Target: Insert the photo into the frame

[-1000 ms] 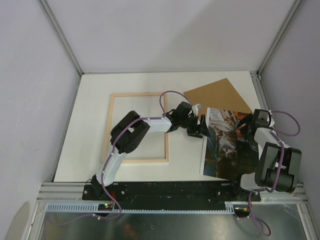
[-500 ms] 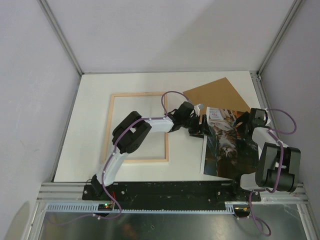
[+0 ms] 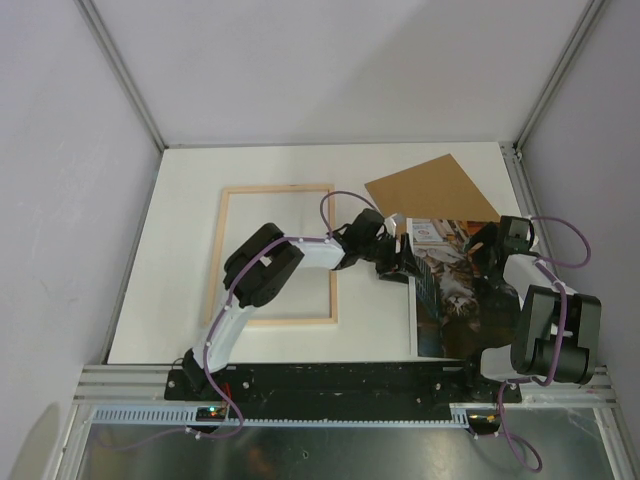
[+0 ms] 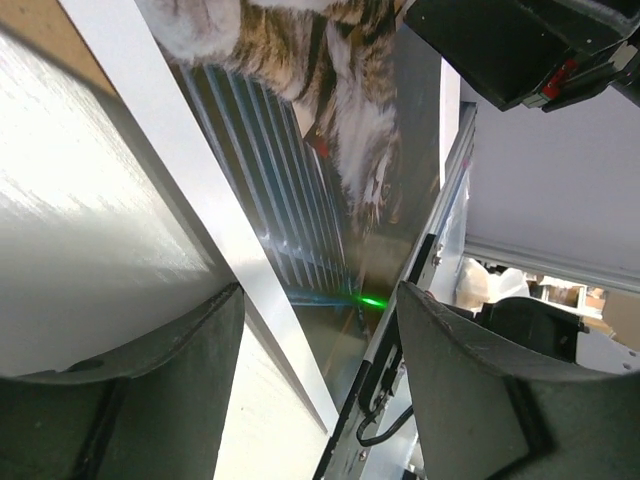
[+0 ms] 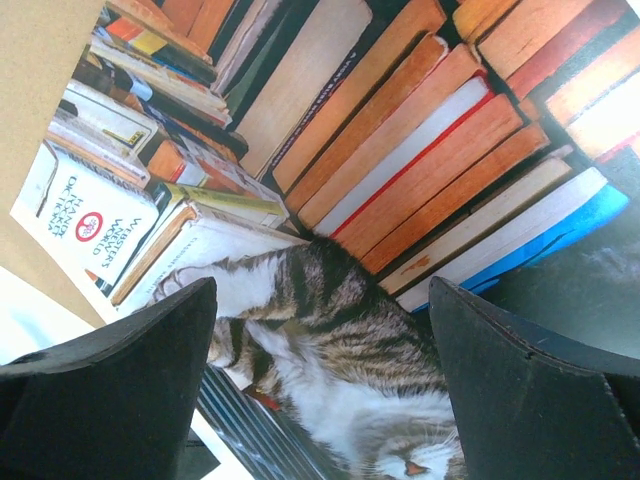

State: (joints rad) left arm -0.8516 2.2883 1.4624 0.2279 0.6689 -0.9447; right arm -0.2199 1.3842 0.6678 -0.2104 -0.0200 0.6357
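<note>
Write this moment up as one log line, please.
left gripper: open at photo edge | right gripper: open over photo | frame: empty

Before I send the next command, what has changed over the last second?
The photo has swung from skewed to nearly square with the near edge of the table, its lower left corner shifting right. The left gripper, straddling its left border, narrowed slightly; the right gripper stays open above it. Neither grips it. The frame and brown board stayed put.
</note>
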